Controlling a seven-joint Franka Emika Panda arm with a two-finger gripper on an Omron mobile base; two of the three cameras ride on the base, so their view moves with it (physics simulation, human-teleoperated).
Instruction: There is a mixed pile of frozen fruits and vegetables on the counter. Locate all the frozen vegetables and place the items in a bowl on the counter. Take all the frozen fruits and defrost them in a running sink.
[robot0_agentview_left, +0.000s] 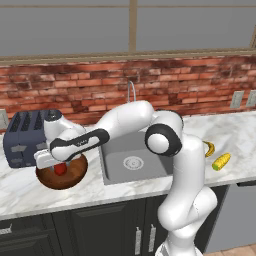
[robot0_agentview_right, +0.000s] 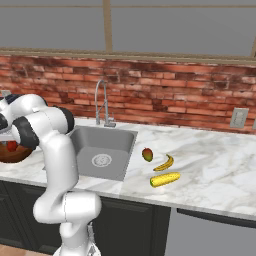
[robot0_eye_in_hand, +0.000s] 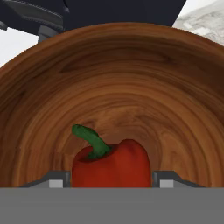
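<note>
- Left base view: the gripper (robot0_agentview_left: 55, 162) reaches down into the brown bowl (robot0_agentview_left: 75, 176) beside the toaster (robot0_agentview_left: 25, 136); a red pepper (robot0_agentview_left: 60, 169) sits inside, directly below it.
- Right base view: the round fruit (robot0_agentview_right: 147, 154), banana (robot0_agentview_right: 164, 163) and corn cob (robot0_agentview_right: 165, 179) lie on the counter (robot0_agentview_right: 215, 170), right of the sink (robot0_agentview_right: 102, 150), well apart from the arm.
- Hand view: the pepper lies between the finger tips (robot0_eye_in_hand: 56, 180), stem up; whether the jaws pinch it or stand just clear, I cannot tell. No writing is readable.
</note>
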